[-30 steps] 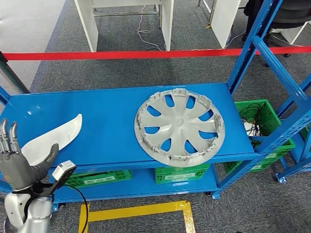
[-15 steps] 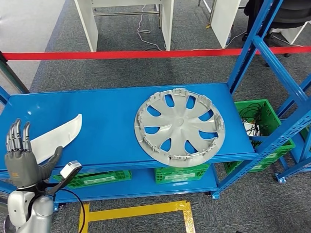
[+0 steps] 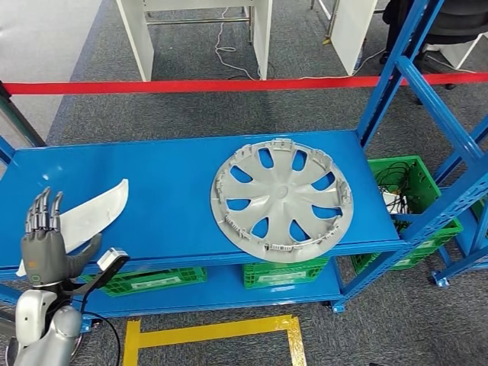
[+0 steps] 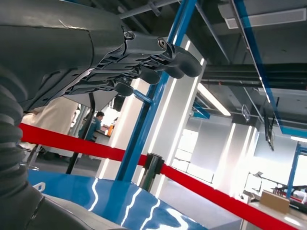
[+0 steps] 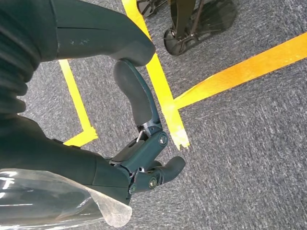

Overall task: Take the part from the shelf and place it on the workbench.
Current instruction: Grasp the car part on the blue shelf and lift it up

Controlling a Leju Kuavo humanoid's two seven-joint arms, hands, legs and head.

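- At the front-left corner of the blue shelf [image 3: 167, 206], the left hand [image 3: 43, 248] is raised with its fingers [image 3: 45, 210] straight and apart, the thumb out to the side, holding nothing. It overlaps the near end of the white curved part [image 3: 94, 210] in the head view, but whether it touches cannot be told.
- That white curved part lies flat on the shelf top near the front edge; the silver hubcap [image 3: 282, 200] lies well apart to the right, its rim reaching the shelf's front edge. The task names only "the part", so picking the wrong one is a first risk; judging by the hand's position, the white piece is the likely target.
- The white piece looks thin and smooth. A grasp from above could, I judge, push it along the glossy shelf or tip it over the front edge to the green crates [image 3: 146, 279] below.
- A low approach could strike the shelf lip with the fingers before they close.
- The cable and small grey box by the left wrist [image 3: 109, 261] sit just beside the shelf edge and might snag there.
- In the right wrist view the right hand [image 5: 145, 143] hangs over grey carpet and yellow floor tape [image 5: 163, 103], its fingers loosely curled and holding nothing, so it offers no support if the piece slips.
- The blue upright [image 4: 152, 100] seen from the left wrist stands near the hand's path; a wide swing might clip it.
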